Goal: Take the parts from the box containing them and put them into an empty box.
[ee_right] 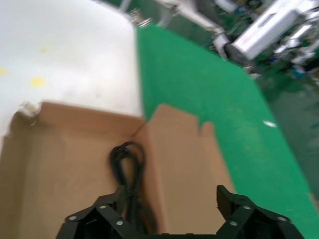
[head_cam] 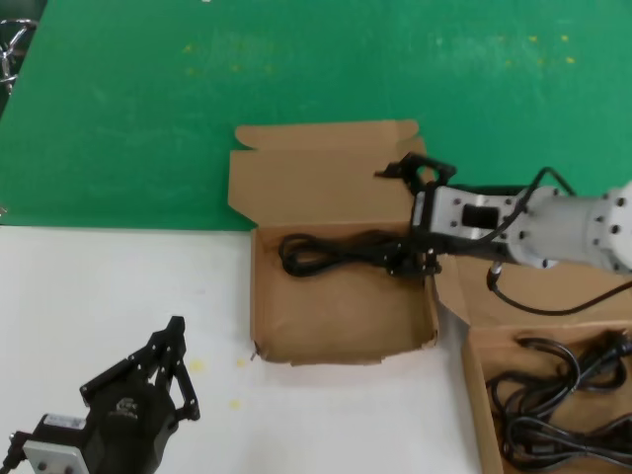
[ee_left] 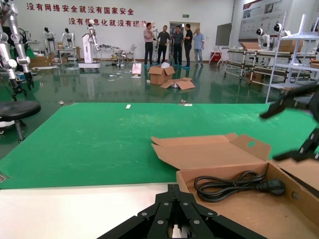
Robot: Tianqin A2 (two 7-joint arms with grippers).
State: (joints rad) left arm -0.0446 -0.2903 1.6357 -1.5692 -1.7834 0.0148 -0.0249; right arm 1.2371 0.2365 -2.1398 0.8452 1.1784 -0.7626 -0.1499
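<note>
The right gripper (head_cam: 423, 212), fingers spread and empty, hangs over the right edge of the empty box (head_cam: 336, 331), where one power cord (head_cam: 341, 249) lies released. It should lift straight up (clearing the box wall) before returning to the source box (head_cam: 479, 380), cut off at the frame edge. The left gripper (head_cam: 170, 363) is parked, closed and empty.

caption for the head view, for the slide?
Right gripper, fingers open, over the plug end of a black looped power cord lying in the shallow brown cardboard box; left gripper parked on the white table.
</note>
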